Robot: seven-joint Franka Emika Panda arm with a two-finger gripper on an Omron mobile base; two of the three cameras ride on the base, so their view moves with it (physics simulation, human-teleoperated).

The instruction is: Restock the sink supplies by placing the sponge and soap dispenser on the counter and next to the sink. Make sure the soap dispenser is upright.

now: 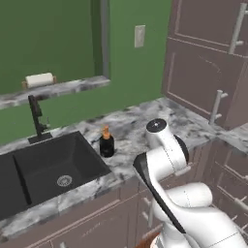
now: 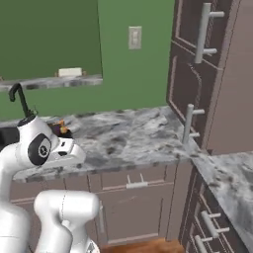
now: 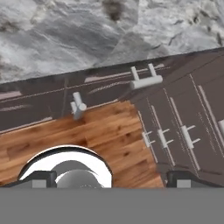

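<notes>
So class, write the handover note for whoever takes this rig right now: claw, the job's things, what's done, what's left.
Claw: tips apart, open, holding nothing, looking down past the cabinet fronts at the wood floor.
Small orange-topped dark soap dispenser: upright on the grey-white marbled counter, just right of the matte black sink. Done.
Left: the sponge, unplaced; find it and set it beside the sink.

You have a green wall [image 1: 131,72] across the upper part of both base views, with a pale outlet plate [image 1: 139,36] near top centre. At upper left, a recessed opening carries a marbled ledge [image 1: 68,88]; a pale roll-shaped item [image 1: 38,80] rests on it. Tall brown-mauve cabinets [image 2: 217,74] with silver bar handles [image 2: 203,29] fill the right side. The hand view shows a wood-plank floor [image 3: 96,135] below drawer fronts [image 3: 183,118].
</notes>
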